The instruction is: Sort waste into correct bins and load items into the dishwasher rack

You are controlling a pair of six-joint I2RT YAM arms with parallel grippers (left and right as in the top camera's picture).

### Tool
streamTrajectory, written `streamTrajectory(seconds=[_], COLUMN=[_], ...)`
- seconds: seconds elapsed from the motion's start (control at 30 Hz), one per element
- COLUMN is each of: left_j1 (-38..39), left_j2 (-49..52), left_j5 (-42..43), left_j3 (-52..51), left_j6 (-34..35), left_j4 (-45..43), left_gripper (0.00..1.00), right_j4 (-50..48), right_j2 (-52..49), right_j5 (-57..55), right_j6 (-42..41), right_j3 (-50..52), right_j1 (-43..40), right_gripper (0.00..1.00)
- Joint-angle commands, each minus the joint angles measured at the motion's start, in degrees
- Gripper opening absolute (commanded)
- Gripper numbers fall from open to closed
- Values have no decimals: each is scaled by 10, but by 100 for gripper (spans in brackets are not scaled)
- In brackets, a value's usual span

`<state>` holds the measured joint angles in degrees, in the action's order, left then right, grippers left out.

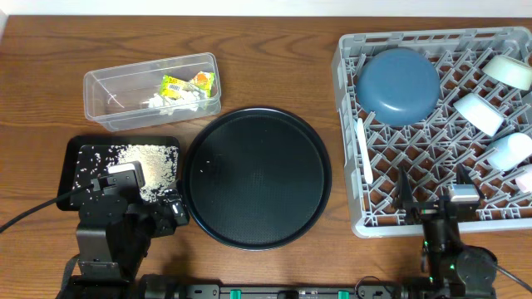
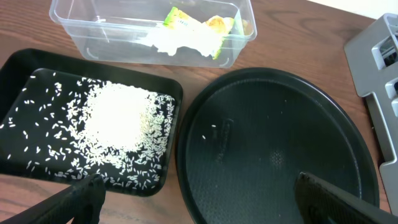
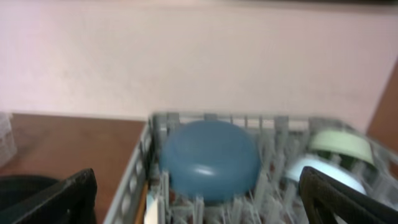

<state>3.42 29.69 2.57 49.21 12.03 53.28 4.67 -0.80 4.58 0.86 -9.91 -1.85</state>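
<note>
- Two hands stand wide and empty: the left hand (image 2: 198, 180) hangs over the near edges of both black trays, and the right hand (image 3: 196, 180) sits at the near side of the dishwasher rack (image 1: 345, 124).
- Sorting looks all but finished. The printed snack wrappers (image 1: 184, 83) and the crumpled tissue (image 2: 171, 40) lie in the clear tub (image 1: 100, 87). The rice (image 2: 115, 118) is heaped in the shallow rectangular tray (image 2: 12, 68).
- In the rack, the dark-blue bowl (image 1: 397, 85) rests upside down, the white spoon (image 1: 363, 154) lies along the left side, and the small cups (image 1: 479, 113) sit to the right. Chopsticks cannot be made out.
- A few stray grains (image 2: 214, 129) dot the round black tray (image 1: 258, 178). These are probably too small to pinch, so tipping that tray over the rice tray would likely serve better.
- Otherwise the sound finish is to keep both hands wide and clear of the rack pegs.
- Materials:
  - The tub is thin, see-through plastic with rounded corners.
  - The trays are matt black and finely textured.
  - The rack is grey moulded lattice.
  - The bowl is smooth and domed.
  - The bench (image 1: 274, 66) is grained brown wood.
</note>
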Motion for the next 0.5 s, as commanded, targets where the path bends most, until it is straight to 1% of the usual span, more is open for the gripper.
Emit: streamTrajectory(seconds=[0.0,0.07,0.1,0.23,0.37,0.47], left_j1=[-1,-1,-1,-1,-1,-1], left_j2=[-2,-2,-2,-2,-2,-2], left_j5=[-5,-5,-5,-5,-5,-5], left_j3=[0,0,0,0,0,0], left_j6=[3,3,3,3,3,3], left_j4=[-2,-2,-2,-2,-2,-2], left_gripper=[98,98,98,98,98,98], right_j4=[-90,-166,-182,-139,-11,-8], right_j2=[5,5,5,5,5,5], right_j5=[15,14,13,13,23,21], right_j6=[12,14,23,57,56,52], right_j3=[49,87,97,96,96,96], right_j1=[13,13,13,13,13,14], right_gripper=[99,99,99,99,99,99])
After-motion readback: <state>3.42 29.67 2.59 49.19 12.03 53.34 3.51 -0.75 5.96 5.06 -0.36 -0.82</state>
